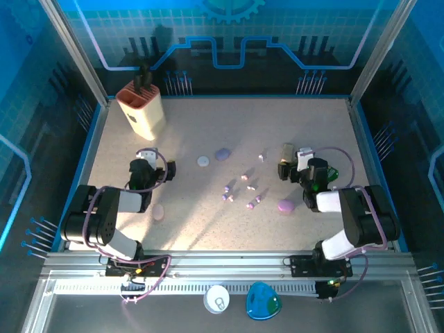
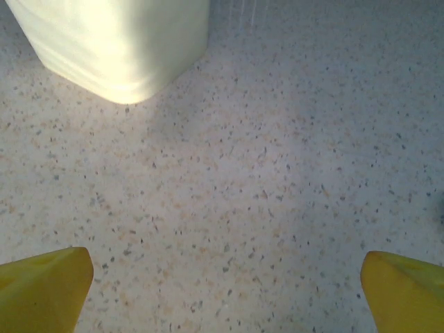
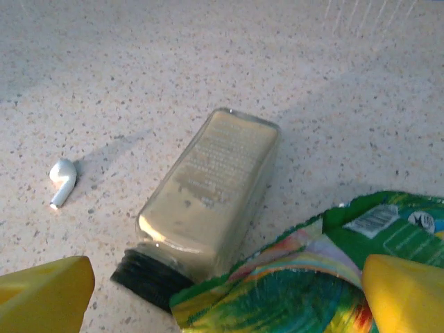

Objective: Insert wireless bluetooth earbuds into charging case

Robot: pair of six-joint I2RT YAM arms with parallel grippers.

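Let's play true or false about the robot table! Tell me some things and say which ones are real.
1. The left gripper and the right gripper are both open and hold nothing. True.
2. The bottle stands upright. False: it lies on its side on the table, beside a green bag.
3. A white earbud lies near the bottle, not touching it. True.
4. All earbuds are tucked inside cases. False: several earbuds lie loose in the middle of the table.
5. The cream holder sits at the near edge. False: it stands at the far left corner.
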